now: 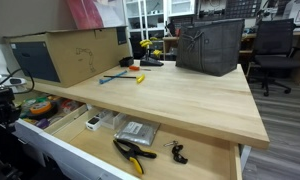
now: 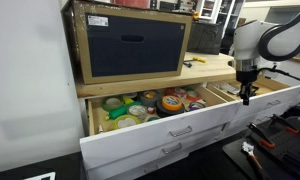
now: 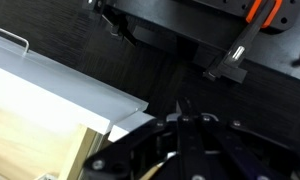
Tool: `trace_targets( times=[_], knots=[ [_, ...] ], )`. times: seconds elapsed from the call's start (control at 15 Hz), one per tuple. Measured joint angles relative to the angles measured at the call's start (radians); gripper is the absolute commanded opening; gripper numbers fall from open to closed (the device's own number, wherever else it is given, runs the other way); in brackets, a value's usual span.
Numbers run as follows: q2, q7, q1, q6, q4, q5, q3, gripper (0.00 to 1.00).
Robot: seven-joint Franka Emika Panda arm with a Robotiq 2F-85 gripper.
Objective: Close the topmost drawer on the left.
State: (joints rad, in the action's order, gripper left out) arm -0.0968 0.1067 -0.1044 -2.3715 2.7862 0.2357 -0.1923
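Observation:
The topmost left drawer (image 2: 160, 133) stands pulled out, with a white front and several tape rolls (image 2: 170, 102) inside. It also shows in an exterior view (image 1: 40, 106). My gripper (image 2: 245, 97) points down in front of the bench, just past this drawer's right front corner, beside the neighbouring open drawer (image 2: 275, 92). In the wrist view the fingers (image 3: 183, 112) are together and hold nothing. A white drawer front with a metal handle (image 3: 10, 40) lies to their left. The gripper touches neither drawer.
A second open drawer (image 1: 225, 165) holds pliers (image 1: 133, 153) and small tools. On the wooden benchtop (image 1: 180, 95) stand a cardboard box (image 1: 65, 55) and a grey bin (image 1: 210, 45). Tools lie on a dark surface (image 3: 230, 60). An office chair (image 1: 275, 50) stands behind.

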Motion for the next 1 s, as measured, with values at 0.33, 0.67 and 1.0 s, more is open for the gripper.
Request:
trace_targets(
  times=[0.33, 0.67, 1.0],
  knots=[
    [0.000, 0.000, 0.000, 0.000, 0.000, 0.000, 0.000, 0.00],
    [0.002, 0.000, 0.000, -0.053, -0.001, 0.007, 0.003, 0.00],
    [0.033, 0.012, -0.001, -0.240, -0.001, 0.038, 0.006, 0.00]
  ],
)
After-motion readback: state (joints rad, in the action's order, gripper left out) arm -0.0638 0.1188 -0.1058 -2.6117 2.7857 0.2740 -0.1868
